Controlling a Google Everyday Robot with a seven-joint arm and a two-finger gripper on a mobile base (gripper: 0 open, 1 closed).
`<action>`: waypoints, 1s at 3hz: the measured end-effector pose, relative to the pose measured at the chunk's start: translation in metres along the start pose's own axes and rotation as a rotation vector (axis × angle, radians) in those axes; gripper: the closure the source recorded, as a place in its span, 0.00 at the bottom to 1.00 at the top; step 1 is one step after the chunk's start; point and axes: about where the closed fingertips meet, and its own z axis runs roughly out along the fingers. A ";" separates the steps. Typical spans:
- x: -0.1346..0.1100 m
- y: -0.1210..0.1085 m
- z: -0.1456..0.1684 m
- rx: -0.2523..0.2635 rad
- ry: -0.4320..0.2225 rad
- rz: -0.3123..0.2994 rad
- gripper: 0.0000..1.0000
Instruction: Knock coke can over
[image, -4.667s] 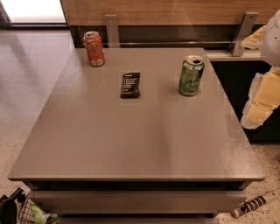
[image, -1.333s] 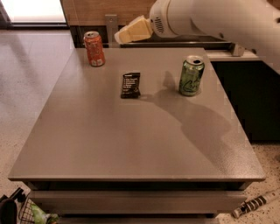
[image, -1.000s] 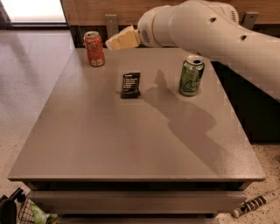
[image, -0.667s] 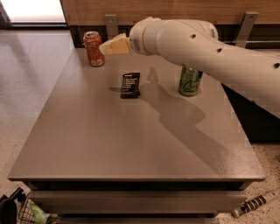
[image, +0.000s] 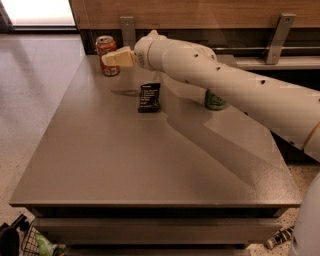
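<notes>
one upright coke can (image: 105, 46) stands far left on the gray table (image: 125, 165); the gripper (image: 108, 58) (jaws wide open) meets its right side, above a black packet (image: 149, 97).

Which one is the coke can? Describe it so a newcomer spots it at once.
On the grey table, look to the far left corner, right by the gripper. The coke can stands upright there: red-orange with a silver top, unlike the green can behind the arm and the flat black packet.
</notes>
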 end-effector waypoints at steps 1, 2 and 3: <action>0.000 0.002 0.027 -0.029 -0.032 0.000 0.00; 0.000 0.007 0.047 -0.053 -0.046 0.001 0.00; 0.010 0.009 0.064 -0.074 -0.052 0.030 0.00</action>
